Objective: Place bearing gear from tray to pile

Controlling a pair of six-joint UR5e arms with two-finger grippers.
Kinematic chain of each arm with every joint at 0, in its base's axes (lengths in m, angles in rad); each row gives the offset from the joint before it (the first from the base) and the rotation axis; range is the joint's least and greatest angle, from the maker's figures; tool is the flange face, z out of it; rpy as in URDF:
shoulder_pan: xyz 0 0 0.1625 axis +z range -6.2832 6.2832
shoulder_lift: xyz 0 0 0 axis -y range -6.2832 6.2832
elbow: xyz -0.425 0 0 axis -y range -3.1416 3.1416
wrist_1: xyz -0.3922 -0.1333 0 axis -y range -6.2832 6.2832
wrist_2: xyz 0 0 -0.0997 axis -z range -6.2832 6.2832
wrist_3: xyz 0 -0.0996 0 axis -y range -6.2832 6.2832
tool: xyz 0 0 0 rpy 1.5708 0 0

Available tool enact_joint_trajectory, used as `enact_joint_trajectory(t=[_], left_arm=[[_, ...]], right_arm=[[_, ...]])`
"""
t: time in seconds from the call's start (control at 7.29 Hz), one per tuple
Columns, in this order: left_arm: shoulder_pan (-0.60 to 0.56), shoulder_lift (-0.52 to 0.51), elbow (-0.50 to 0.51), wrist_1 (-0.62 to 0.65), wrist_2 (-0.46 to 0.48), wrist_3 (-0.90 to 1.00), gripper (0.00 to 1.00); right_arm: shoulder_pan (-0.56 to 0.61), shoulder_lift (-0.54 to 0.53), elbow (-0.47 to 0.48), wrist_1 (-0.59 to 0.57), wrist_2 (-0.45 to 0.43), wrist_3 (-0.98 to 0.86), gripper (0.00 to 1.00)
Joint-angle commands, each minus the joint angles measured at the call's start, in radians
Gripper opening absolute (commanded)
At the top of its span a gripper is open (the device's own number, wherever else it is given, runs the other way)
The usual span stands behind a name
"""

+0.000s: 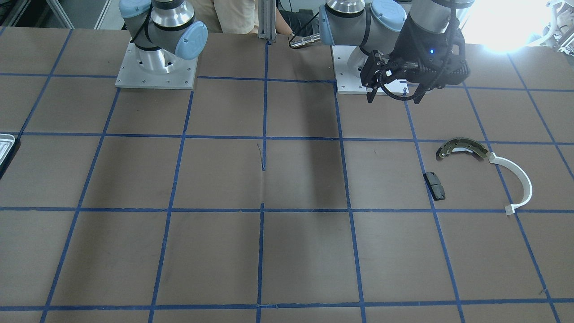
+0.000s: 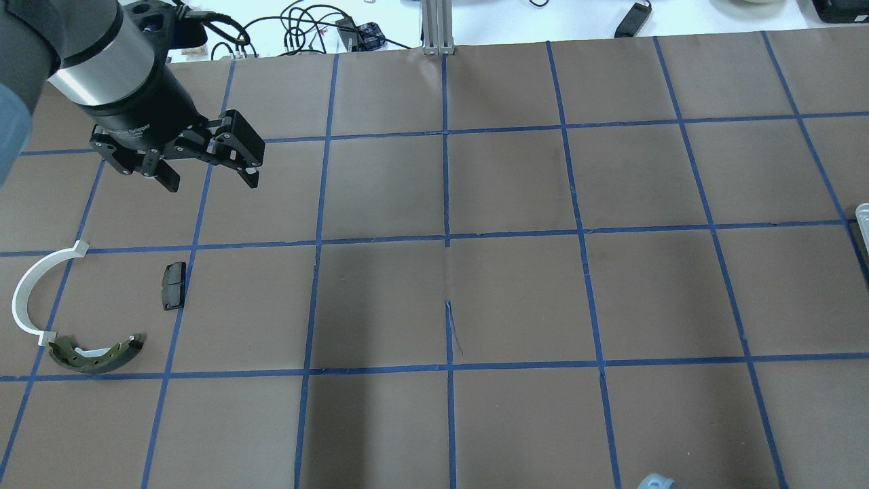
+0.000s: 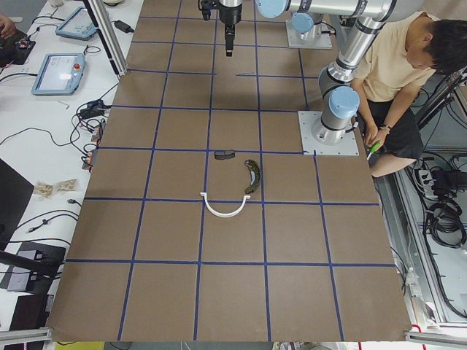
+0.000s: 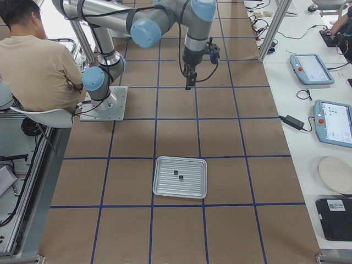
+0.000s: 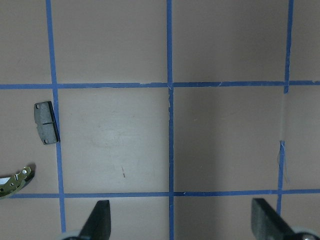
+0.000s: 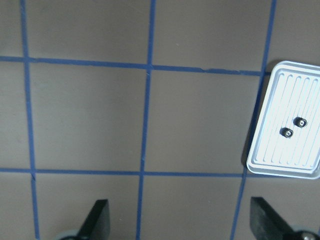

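Note:
Two small dark bearing gears [image 6: 300, 121] lie on the ridged pale tray [image 6: 280, 160], which also shows in the right-side view [image 4: 165, 187], with only its edge in the front view [image 1: 5, 146]. The pile holds a brake shoe [image 1: 462, 147], a white arc [image 1: 522, 179] and a black pad [image 1: 434, 185]. My left gripper [image 2: 211, 182] hangs open and empty above the table, beyond the pad [image 2: 173, 285]. My right gripper [image 6: 180, 220] is open and empty, high over the table with the tray off to one side.
The brown table has a blue tape grid. The arm bases [image 1: 157, 67] stand at the robot's edge. A seated person [image 4: 38, 60] is beside the robot. Tablets and cables lie on the white bench [image 4: 324, 110] past the table's far edge.

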Motion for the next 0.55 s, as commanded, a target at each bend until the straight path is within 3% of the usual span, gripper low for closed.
enact_joint_trajectory(t=[0.0,0.41], left_arm=[[0.0,0.001,0.0,0.0,-0.002,0.0,1.0],[0.0,0.002,0.001,0.001,0.0,-0.002,1.0]], right_arm=[[-0.235,0.156,0.025,-0.254,0.0,-0.107,1.0],[-0.334,0.401,0.026,-0.53,0.037,-0.104,1.0]])
